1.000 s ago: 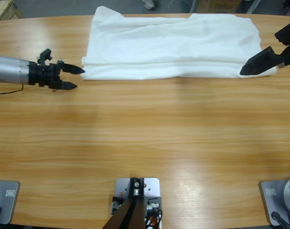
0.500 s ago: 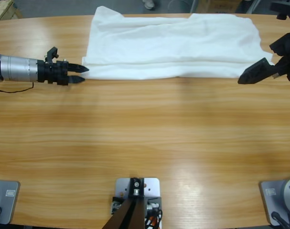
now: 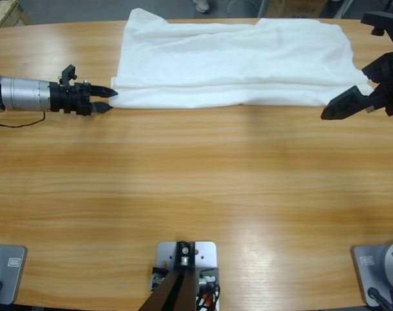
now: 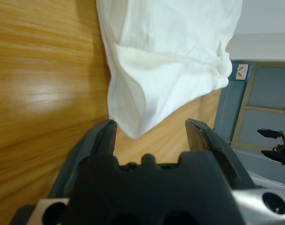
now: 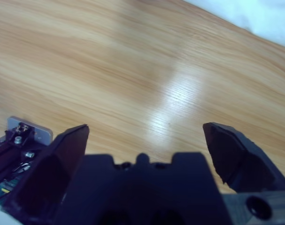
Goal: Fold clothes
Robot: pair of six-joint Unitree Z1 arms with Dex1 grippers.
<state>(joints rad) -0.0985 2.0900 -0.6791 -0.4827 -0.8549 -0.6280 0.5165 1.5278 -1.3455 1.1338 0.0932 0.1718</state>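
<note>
One white shirt (image 3: 235, 61) lies folded into a long band at your bench's (image 3: 196, 194) far edge, creased lengthwise. Your left tool (image 3: 104, 100) gapes narrowly at its left corner; your right tool (image 3: 342, 103) hangs wide near its right end. Grey floor beyond.

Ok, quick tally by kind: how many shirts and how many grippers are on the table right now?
White T-shirt: 1, as far as the folded layers show
Black grippers: 2, the left gripper and the right gripper
Total: 3
</note>
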